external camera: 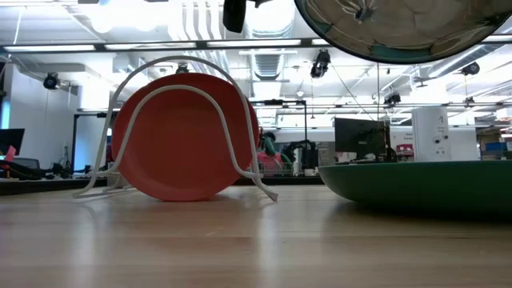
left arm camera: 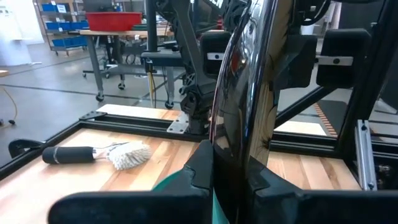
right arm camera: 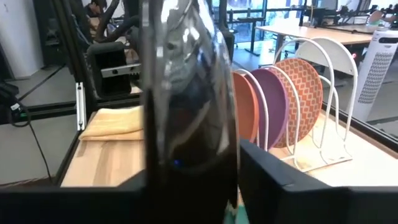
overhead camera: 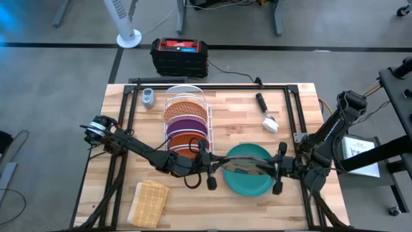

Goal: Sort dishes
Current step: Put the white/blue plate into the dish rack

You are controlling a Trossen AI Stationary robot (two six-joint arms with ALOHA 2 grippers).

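Left tool (overhead camera: 210,169) and right tool (overhead camera: 280,169) both grip the glass plate (external camera: 408,28); uneven release drops it onto the teal plate (overhead camera: 248,183)

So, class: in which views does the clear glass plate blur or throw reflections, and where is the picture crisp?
Low view: glass plate mirrors ceiling lights, orange plate crisp. Both wrist views: the plate sits close, blurred, dark with reflections. High view: sharp, evenly lit.
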